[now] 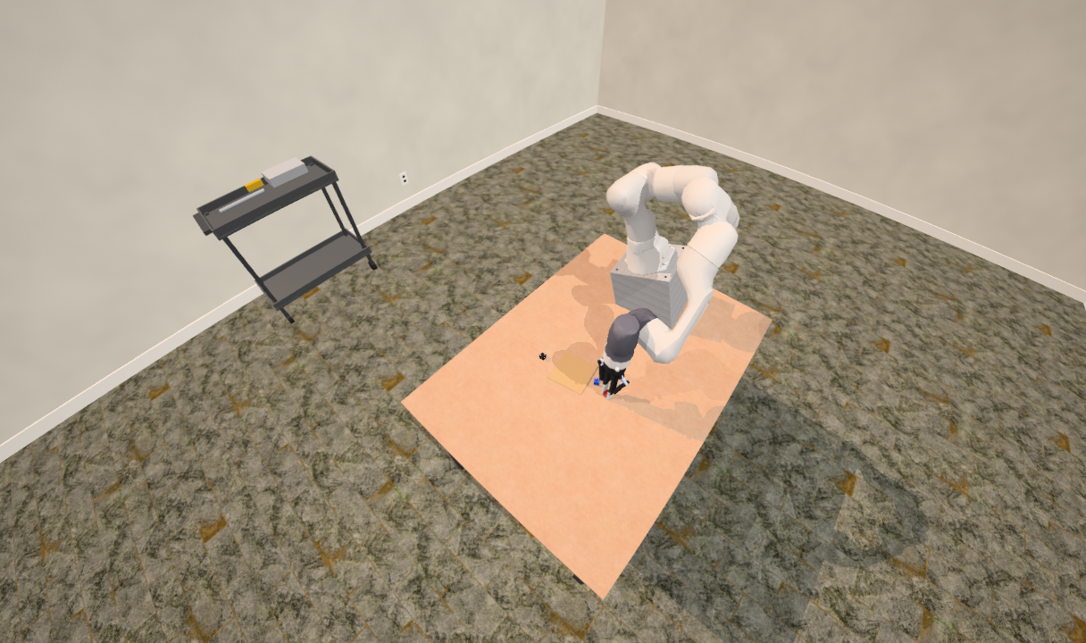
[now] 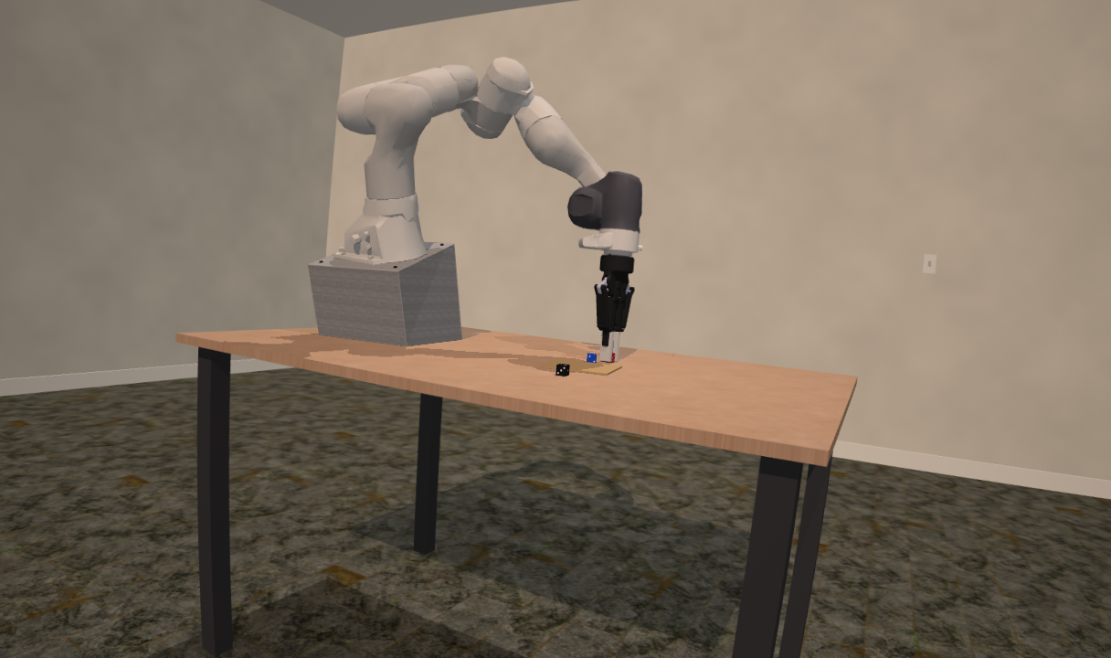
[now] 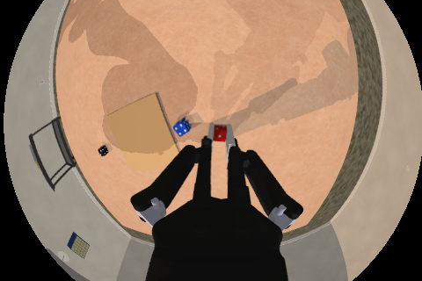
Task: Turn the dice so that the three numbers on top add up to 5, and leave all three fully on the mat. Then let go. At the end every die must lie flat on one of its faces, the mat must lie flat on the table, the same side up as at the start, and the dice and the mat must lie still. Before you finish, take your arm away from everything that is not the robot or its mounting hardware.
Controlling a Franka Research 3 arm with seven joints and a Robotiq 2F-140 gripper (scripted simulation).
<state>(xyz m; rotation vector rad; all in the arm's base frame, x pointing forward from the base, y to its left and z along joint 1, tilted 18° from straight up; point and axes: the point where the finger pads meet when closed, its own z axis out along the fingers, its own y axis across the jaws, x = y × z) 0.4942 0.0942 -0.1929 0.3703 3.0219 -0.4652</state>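
Observation:
My gripper (image 3: 220, 131) points straight down and is shut on the red die (image 3: 221, 133), low at the table, just off the mat's edge. It also shows in the exterior view (image 2: 612, 355) and the top view (image 1: 608, 390). The blue die (image 3: 182, 128) lies next to the tan mat (image 3: 142, 130), at its edge beside the gripper; it shows in the exterior view (image 2: 591, 357). The black die (image 3: 102, 150) (image 2: 562, 369) (image 1: 542, 355) lies on the table on the mat's other side, apart from it. The mat (image 1: 572, 371) lies flat with no die fully on it.
The grey robot base block (image 2: 386, 292) stands at the back of the wooden table (image 1: 587, 399). A dark metal cart (image 1: 287, 228) stands by the wall, away from the table.

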